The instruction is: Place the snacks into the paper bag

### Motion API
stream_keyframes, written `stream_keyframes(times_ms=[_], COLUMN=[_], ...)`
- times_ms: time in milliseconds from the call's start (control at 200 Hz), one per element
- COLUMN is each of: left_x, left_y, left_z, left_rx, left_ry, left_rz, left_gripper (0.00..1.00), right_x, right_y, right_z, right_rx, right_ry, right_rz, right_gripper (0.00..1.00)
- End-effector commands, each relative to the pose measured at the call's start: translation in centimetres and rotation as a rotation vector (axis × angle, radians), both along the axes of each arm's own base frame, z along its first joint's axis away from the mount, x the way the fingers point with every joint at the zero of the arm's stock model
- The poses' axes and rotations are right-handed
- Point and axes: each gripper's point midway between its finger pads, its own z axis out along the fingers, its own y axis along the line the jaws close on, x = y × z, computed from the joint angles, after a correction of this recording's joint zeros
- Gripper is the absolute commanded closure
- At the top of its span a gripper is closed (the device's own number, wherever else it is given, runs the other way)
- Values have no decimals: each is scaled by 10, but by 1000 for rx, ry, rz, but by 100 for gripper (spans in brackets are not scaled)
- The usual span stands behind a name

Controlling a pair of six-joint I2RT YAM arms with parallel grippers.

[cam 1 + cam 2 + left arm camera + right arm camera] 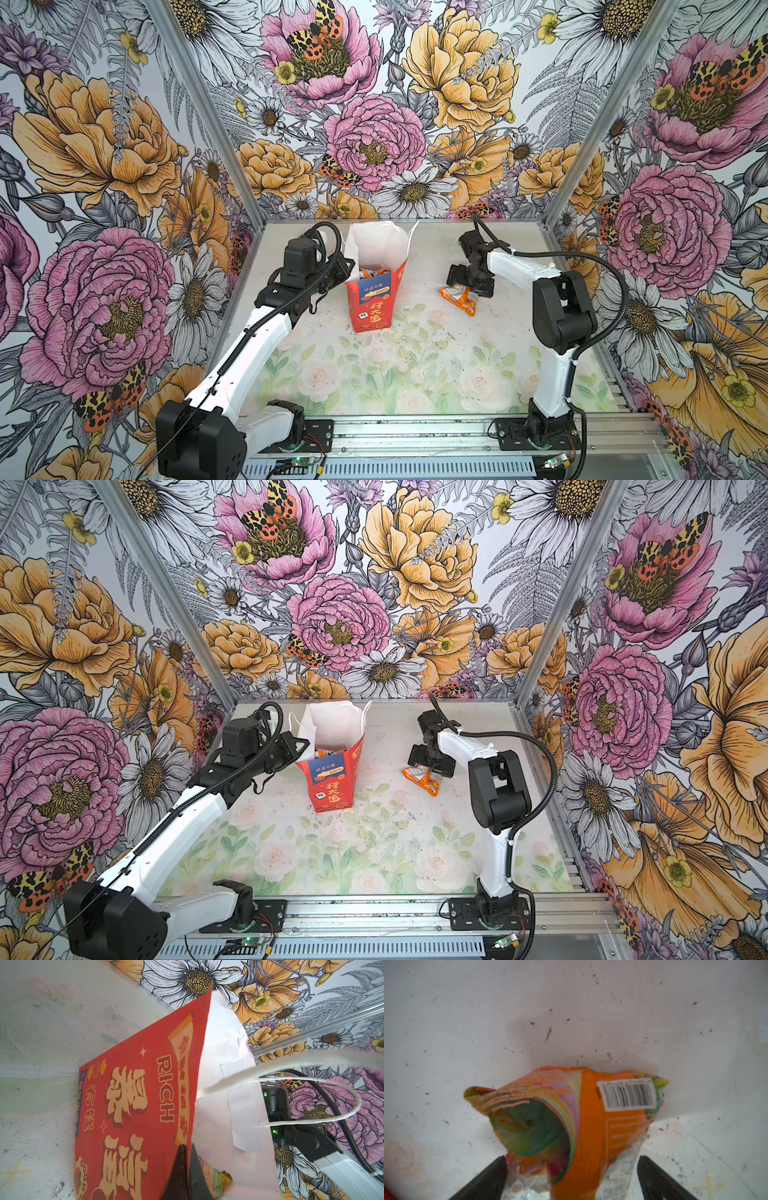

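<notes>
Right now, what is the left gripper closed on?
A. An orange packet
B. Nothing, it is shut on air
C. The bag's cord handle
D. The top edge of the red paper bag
D: in the left wrist view the left gripper has its fingers pinched together over the rim of the paper bag, with the red outside on one side and the white lining on the other.

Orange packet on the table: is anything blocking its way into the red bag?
Nothing visible does. In a top view the orange packet lies right of the red paper bag, only bare table between them. The right gripper straddles it, jaws open; the left gripper pinches the bag's rim.
</notes>
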Motion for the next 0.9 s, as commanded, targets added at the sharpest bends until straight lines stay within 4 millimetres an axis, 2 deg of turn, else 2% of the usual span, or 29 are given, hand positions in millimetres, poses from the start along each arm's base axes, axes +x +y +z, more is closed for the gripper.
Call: stream_keyframes(times_ms=[0, 300, 420, 656, 781, 896], left_x=[1, 1, 1, 1, 1, 1], left_y=[-3, -1, -1, -1, -2, -2], left_z=[34, 34, 34, 35, 35, 36], left_rx=[-46, -45, -46, -47, -48, -49], left_ry=[-121, -121, -121, -123, -124, -124], left_rz=[-24, -18, -19, -21, -22, -22], left_gripper=[100, 100, 100, 100, 100, 100], right_x=[9, 8, 8, 6, 5, 6], right_y=[1, -2, -3, -3, -3, -2], right_z=[-5, -24, -29, -39, -40, -32], right_rx=[-16, -45, -54, -54, -56, -53], right_ry=[-7, 28, 37, 63, 64, 44], right_rz=[2, 5, 10, 20, 33, 43], right_gripper=[0, 0, 6, 19, 34, 47])
